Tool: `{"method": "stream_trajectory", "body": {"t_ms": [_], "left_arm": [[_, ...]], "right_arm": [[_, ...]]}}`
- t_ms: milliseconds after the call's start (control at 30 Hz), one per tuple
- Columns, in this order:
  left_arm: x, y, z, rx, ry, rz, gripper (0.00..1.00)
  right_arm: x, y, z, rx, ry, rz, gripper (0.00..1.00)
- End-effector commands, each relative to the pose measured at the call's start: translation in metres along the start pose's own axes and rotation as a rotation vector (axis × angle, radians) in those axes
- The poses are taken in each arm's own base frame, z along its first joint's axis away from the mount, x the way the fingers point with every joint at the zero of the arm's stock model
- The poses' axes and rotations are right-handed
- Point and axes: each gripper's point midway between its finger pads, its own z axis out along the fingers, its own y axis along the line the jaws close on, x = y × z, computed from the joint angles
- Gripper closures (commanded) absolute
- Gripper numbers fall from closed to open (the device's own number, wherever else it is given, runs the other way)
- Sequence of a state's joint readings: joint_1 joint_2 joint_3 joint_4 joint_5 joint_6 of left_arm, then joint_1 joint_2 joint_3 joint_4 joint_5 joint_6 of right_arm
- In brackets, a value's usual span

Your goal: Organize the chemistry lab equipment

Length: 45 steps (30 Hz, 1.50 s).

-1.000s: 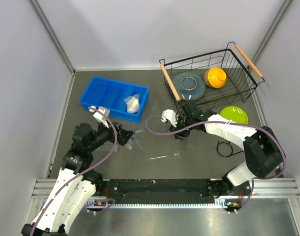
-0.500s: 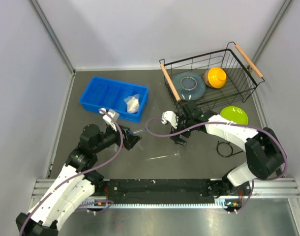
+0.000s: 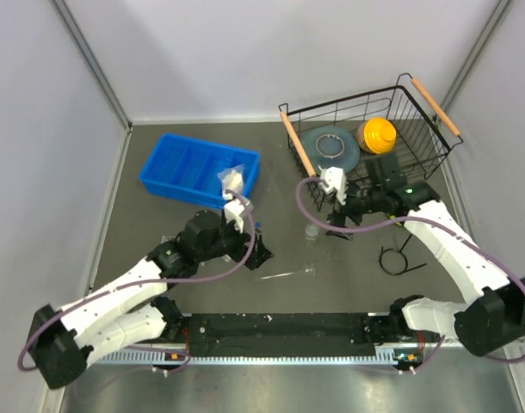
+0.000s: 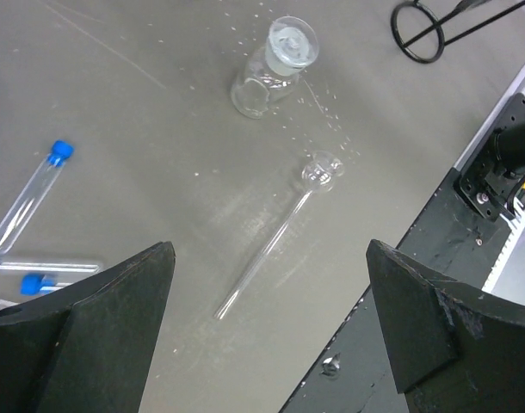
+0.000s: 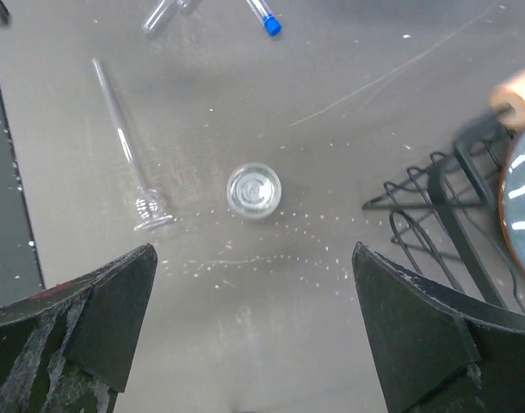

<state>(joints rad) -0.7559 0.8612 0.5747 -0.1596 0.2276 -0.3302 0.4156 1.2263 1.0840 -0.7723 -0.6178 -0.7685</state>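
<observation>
Three blue-capped test tubes (image 4: 27, 200) show, with one glass rod (image 4: 271, 249), one clear cup (image 4: 267, 73), one ring stand (image 3: 398, 255), three dishes (image 3: 330, 146).

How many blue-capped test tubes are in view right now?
3, on the table near the glass rod: one slanted test tube, two level below it. The left pincer may hide others.

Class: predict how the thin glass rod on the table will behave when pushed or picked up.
The glass rod looks thin and clear, so probably light, stiff and easily snapped. Its round shaft may roll when nudged, though the bulb at one end would likely make it swing round. Lying flat on the table, smooth glass may be slippery to pinch.
</observation>
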Motion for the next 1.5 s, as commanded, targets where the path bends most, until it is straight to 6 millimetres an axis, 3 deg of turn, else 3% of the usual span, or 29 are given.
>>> {"method": "stream_trajectory", "body": {"t_ms": [0, 133, 167, 200, 267, 300, 333, 400, 433, 500, 533, 600, 633, 700, 867, 1067, 1333, 1467], "left_arm": [[-0.038, -0.027, 0.022, 0.017, -0.068, 0.057, 0.01], [-0.033, -0.039, 0.061, -0.020, 0.029, 0.066, 0.01], [-0.033, -0.042, 0.068, -0.026, 0.048, 0.057, 0.01], [-0.018, -0.041, 0.084, -0.047, 0.109, 0.057, 0.01], [-0.022, -0.045, 0.097, -0.076, 0.149, 0.048, 0.01], [-0.009, -0.040, 0.111, -0.117, 0.200, 0.060, 0.01], [-0.022, -0.046, 0.118, -0.123, 0.188, 0.064, 0.01], [-0.001, -0.036, 0.133, -0.173, 0.291, 0.081, 0.01], [-0.016, -0.042, 0.140, -0.174, 0.278, 0.086, 0.01], [0.003, -0.030, 0.150, -0.230, 0.374, 0.099, 0.01], [-0.005, -0.034, 0.156, -0.227, 0.366, 0.105, 0.01], [0.007, -0.028, 0.165, -0.244, 0.415, 0.112, 0.01], [0.001, -0.030, 0.169, -0.244, 0.411, 0.113, 0.01], [0.012, -0.024, 0.175, -0.271, 0.457, 0.121, 0.01], [0.012, -0.020, 0.185, -0.299, 0.481, 0.137, 0.05], [0.014, -0.017, 0.195, -0.316, 0.499, 0.142, 0.26], [0.014, -0.010, 0.203, -0.363, 0.503, 0.137, 0.29], [0.011, -0.009, 0.202, -0.379, 0.499, 0.138, 0.42]], "right_arm": [[-0.016, 0.017, -0.036, -0.056, -0.164, 0.064, 0.03], [-0.001, -0.004, -0.057, 0.052, -0.245, 0.174, 0.03], [0.011, -0.012, -0.066, 0.108, -0.259, 0.224, 0.03], [0.012, -0.014, -0.068, 0.122, -0.280, 0.266, 0.03], [0.024, -0.025, -0.075, 0.189, -0.313, 0.311, 0.03], [0.028, -0.027, -0.076, 0.199, -0.313, 0.332, 0.03], [0.032, -0.027, -0.074, 0.206, -0.308, 0.343, 0.03], [0.042, -0.030, -0.071, 0.223, -0.299, 0.361, 0.03], [0.045, -0.030, -0.070, 0.226, -0.296, 0.368, 0.03], [0.049, -0.034, -0.071, 0.240, -0.295, 0.377, 0.03], [0.050, -0.033, -0.070, 0.235, -0.295, 0.385, 0.03], [0.050, -0.034, -0.069, 0.234, -0.300, 0.384, 0.03], [0.052, -0.033, -0.068, 0.228, -0.300, 0.390, 0.03], [0.052, -0.033, -0.067, 0.227, -0.301, 0.389, 0.03], [0.054, -0.033, -0.065, 0.223, -0.302, 0.396, 0.03], [0.054, -0.032, -0.064, 0.218, -0.303, 0.397, 0.03], [0.054, -0.031, -0.064, 0.218, -0.304, 0.394, 0.03], [0.054, -0.031, -0.064, 0.218, -0.305, 0.391, 0.03]]}}
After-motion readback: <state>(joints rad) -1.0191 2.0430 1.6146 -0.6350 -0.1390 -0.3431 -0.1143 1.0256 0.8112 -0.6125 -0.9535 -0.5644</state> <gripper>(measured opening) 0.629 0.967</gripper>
